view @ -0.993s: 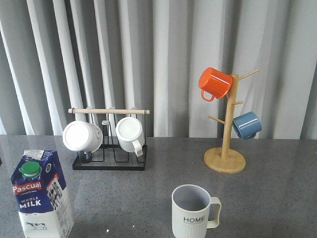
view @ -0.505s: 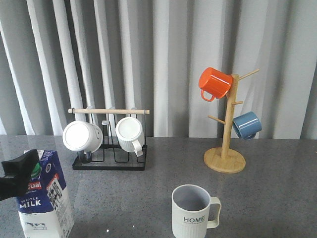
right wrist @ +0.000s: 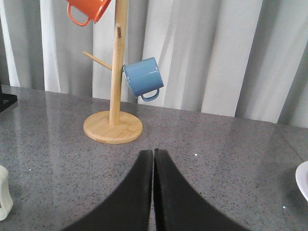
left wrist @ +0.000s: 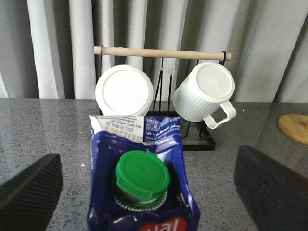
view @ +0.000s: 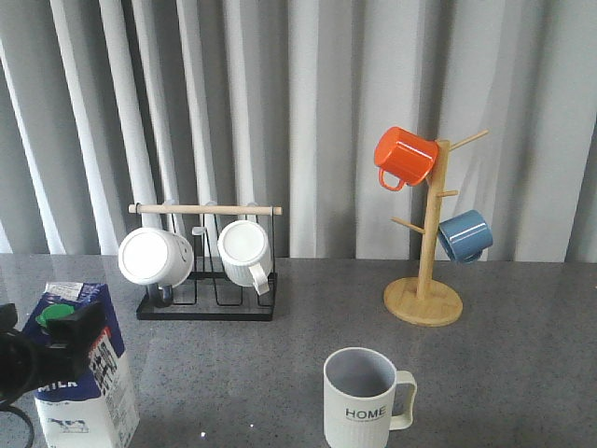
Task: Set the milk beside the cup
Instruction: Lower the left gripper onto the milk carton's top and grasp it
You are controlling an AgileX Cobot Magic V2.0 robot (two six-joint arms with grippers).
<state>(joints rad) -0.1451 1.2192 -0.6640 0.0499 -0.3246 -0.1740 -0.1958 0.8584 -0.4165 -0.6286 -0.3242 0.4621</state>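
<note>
The milk (view: 84,420), a blue-and-white carton with a green cap, stands upright at the table's front left. My left gripper (view: 56,350) is in front of its upper part and hides the label. In the left wrist view the milk (left wrist: 142,178) sits between the wide-open fingers (left wrist: 29,190), which stand well apart from its sides. The cup (view: 359,401), cream-white with "HOME" lettering, stands at the front centre, far right of the carton. Its edge shows in the right wrist view (right wrist: 4,192). My right gripper (right wrist: 153,159) is shut and empty over bare table.
A black rack (view: 207,303) with two white mugs stands behind the milk. A wooden mug tree (view: 424,301) holds an orange mug (view: 404,157) and a blue mug (view: 465,235) at back right. A white rim (right wrist: 303,180) shows by the right gripper.
My left gripper has come into the front view from the left and now sits lower, across the carton's top front. The milk and the cup have not moved.
</note>
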